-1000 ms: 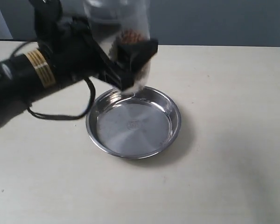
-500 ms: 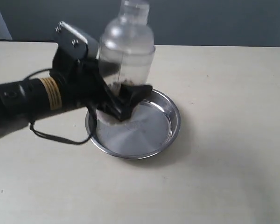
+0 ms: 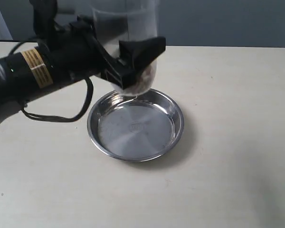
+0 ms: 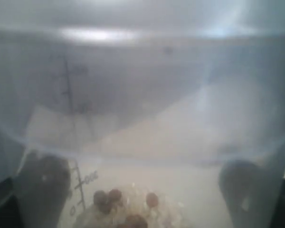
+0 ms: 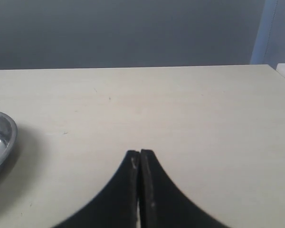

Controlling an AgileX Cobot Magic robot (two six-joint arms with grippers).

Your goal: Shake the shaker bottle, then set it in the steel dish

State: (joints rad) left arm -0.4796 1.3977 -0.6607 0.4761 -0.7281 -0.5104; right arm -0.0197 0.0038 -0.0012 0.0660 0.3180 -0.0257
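Observation:
My left gripper (image 3: 133, 66) is shut on the shaker bottle (image 3: 133, 28) and holds it in the air over the far left rim of the steel dish (image 3: 133, 140). The bottle is blurred and its top runs out of the exterior view. Brown granules (image 3: 143, 80) lie at its lower end. In the left wrist view the clear bottle (image 4: 142, 118) fills the picture, with granules (image 4: 128, 204) low down and a dark finger (image 4: 42, 190) on each side. The right gripper (image 5: 140, 154) is shut on nothing over bare table, with the dish's rim (image 5: 0, 137) at that view's edge.
The dish stands on a pale beige table (image 3: 237, 142). A black cable (image 3: 61, 118) loops down from the left arm near the dish's left side. A grey wall runs behind the table's far edge.
The bottle was high a second ago, dipped a little half a second ago, and is now lifted a little again in the left gripper. The dish has not moved.

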